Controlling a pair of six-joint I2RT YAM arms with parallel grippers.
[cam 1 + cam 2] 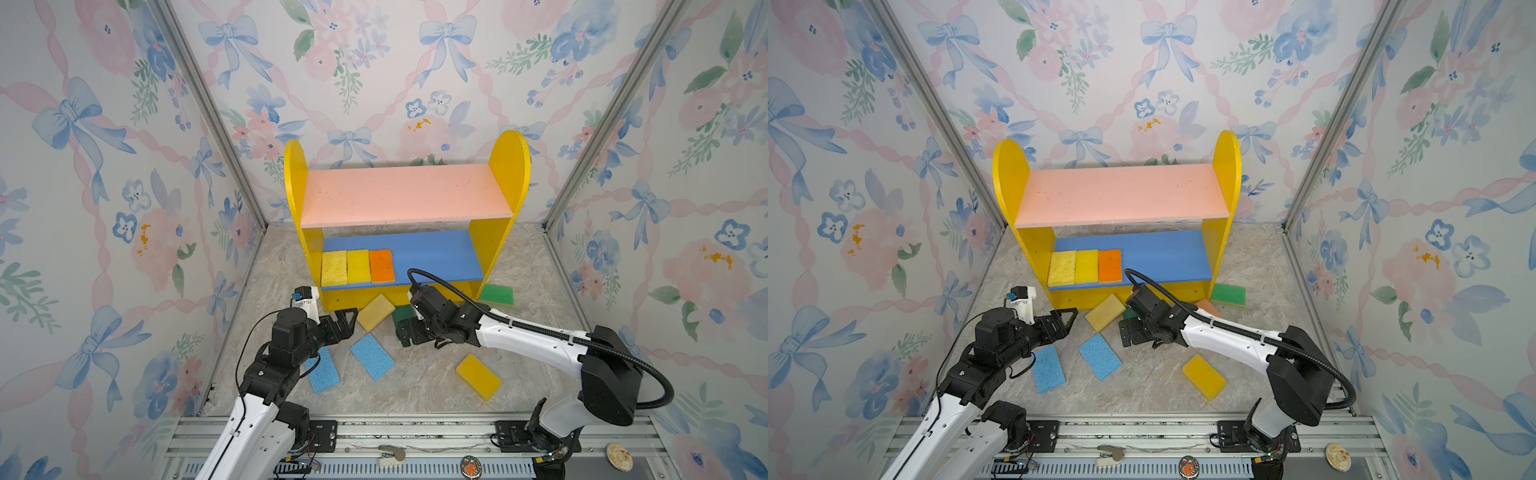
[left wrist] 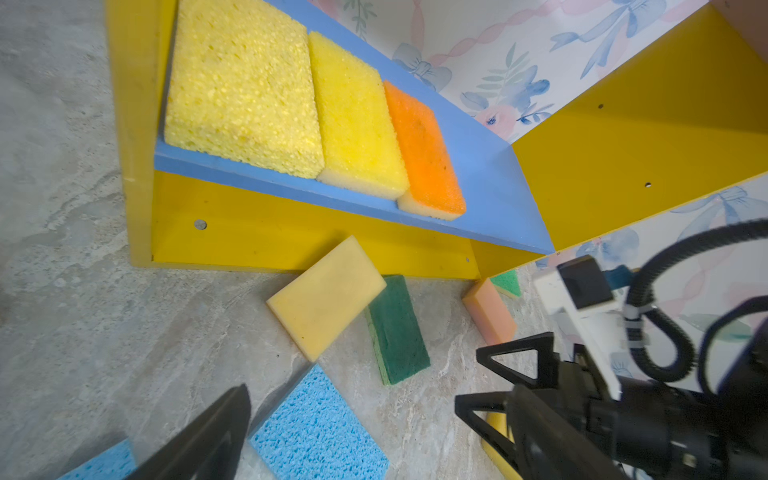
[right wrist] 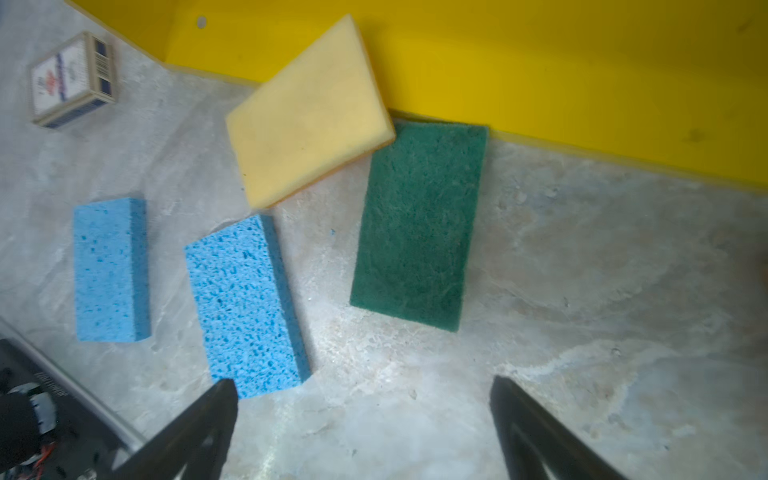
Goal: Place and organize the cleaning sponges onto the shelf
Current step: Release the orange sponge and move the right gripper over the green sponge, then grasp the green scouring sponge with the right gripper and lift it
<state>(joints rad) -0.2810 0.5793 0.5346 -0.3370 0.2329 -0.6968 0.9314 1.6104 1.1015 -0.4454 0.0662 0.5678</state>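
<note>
The shelf (image 1: 405, 193) stands at the back. On its blue lower board (image 2: 490, 174) a porous yellow sponge (image 1: 333, 268), a yellow sponge (image 1: 358, 266) and an orange sponge (image 1: 382, 266) lie side by side at the left end. On the floor lie a pale yellow sponge (image 3: 309, 112), a dark green one (image 3: 417, 224), two light blue ones (image 3: 245, 303) (image 3: 110, 270), a green one (image 1: 496, 294), a peach one (image 2: 490, 311) and a yellow one (image 1: 478, 376). My left gripper (image 1: 347, 322) is open and empty, left of the pale yellow sponge. My right gripper (image 3: 361, 382) is open and empty, just short of the dark green sponge.
A small printed box (image 3: 72, 81) lies on the floor by the shelf's left foot. The pink upper board (image 1: 1121, 193) carries nothing. Floral walls close in both sides and the back. The two grippers face each other closely over the floor sponges.
</note>
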